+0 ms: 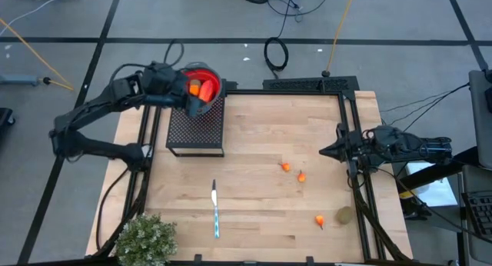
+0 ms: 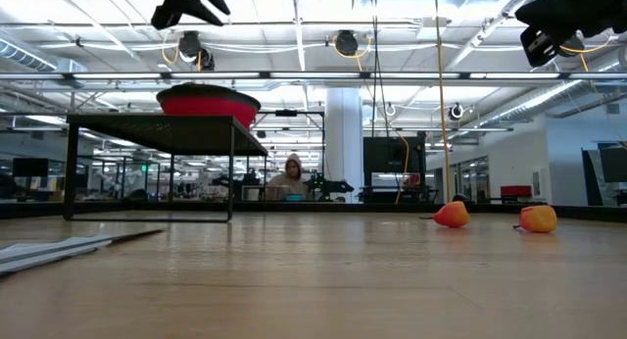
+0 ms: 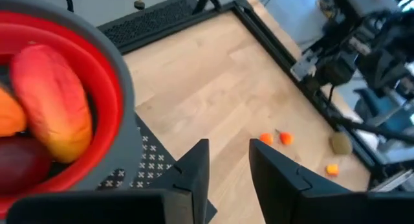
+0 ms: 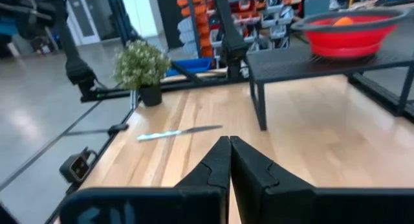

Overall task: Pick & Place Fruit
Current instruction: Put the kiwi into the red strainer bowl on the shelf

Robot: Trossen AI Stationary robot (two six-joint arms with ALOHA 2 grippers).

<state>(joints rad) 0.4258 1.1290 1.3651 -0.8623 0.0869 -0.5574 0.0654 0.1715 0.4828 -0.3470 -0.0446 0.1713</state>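
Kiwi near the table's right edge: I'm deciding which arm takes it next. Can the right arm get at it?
Probably yes. The kiwi lies in the open, just beside the right gripper, with only an orange bit next to it.

No words, numbers, labels or signs can be read in any of the pictures. Things far off in the room are too small to tell.

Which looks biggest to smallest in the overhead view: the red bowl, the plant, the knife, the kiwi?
1. Plant, the widest footprint.
2. Red bowl, partly covered by the left gripper.
3. Knife, long but very slim.
4. Kiwi, smallest.
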